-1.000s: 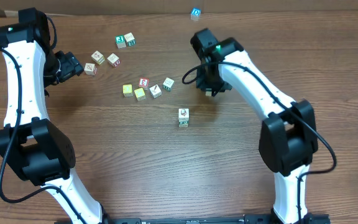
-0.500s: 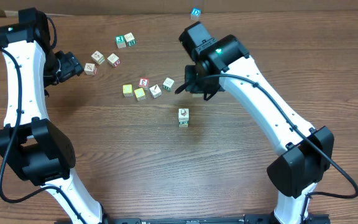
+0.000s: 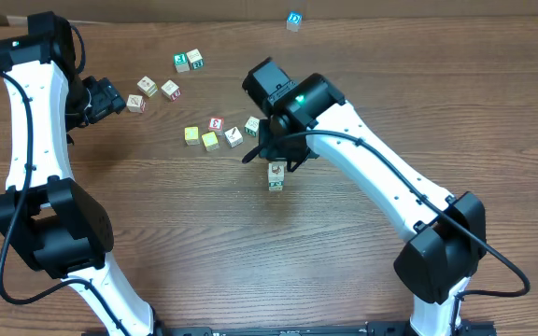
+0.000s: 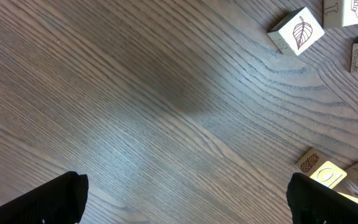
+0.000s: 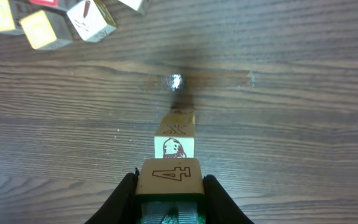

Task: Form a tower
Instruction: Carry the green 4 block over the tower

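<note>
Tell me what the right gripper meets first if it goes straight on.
Probably the tower: the right gripper, shut on the cube marked 4, points at its top block just ahead, though depth is unclear.

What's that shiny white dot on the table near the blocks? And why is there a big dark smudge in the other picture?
Right wrist view: the white dot is glare, probably a lamp reflecting off the glossy table, just beyond the tower. Left wrist view: the smudge is a soft shadow on the wood, and the black fingers in the bottom corners look fuzzy.
</note>
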Action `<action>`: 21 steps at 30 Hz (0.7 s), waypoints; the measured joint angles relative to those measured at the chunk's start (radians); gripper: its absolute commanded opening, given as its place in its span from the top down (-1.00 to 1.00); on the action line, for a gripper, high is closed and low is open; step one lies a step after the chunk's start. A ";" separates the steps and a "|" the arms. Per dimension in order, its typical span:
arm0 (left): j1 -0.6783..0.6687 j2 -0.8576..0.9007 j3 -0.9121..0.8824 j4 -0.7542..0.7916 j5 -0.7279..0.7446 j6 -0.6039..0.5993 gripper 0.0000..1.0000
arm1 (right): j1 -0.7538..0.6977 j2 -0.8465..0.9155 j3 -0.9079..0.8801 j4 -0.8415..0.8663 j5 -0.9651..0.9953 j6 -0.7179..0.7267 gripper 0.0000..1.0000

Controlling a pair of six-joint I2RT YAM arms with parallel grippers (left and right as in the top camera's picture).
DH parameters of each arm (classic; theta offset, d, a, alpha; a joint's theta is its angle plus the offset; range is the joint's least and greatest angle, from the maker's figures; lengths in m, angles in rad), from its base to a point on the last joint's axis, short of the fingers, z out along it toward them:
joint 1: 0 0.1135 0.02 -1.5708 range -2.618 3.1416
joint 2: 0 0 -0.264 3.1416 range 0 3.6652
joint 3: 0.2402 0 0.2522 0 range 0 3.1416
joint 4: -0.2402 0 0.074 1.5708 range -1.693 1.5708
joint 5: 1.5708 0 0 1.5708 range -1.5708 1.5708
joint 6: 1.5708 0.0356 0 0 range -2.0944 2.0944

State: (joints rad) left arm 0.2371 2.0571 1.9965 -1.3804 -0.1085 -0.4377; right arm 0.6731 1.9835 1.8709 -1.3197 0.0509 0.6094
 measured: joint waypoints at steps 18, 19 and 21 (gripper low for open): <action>0.000 0.000 0.000 0.000 0.000 0.000 -0.99 | 0.015 0.000 -0.095 0.063 0.009 0.053 0.55; 0.000 0.000 0.000 0.000 0.000 0.000 -0.99 | 0.015 0.000 -0.095 0.063 0.009 0.053 0.55; 0.000 0.000 0.000 0.000 0.000 0.000 -0.99 | 0.015 0.000 -0.095 0.063 0.010 0.053 0.55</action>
State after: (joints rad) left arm 0.2371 2.0571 1.9965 -1.3804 -0.1085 -0.4377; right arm 0.6880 1.9835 1.7763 -1.2568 0.0605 0.6624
